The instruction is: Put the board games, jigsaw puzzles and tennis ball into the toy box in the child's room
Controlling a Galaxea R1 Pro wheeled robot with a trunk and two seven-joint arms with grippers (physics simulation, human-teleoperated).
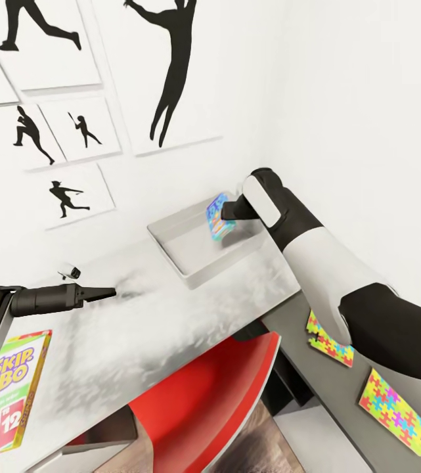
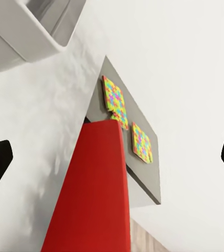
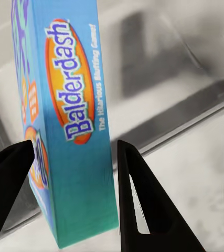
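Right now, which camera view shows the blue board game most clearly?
The right wrist view: the blue board game sits close up between the fingers, its lettering readable. The head view shows it small, above the toy box.

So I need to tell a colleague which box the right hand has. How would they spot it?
Find the grey toy box on the white table by the wall. Above it, the right hand pinches a thin box standing on edge. It is blue with purple Balderdash lettering, unlike the green Skip-Bo box.
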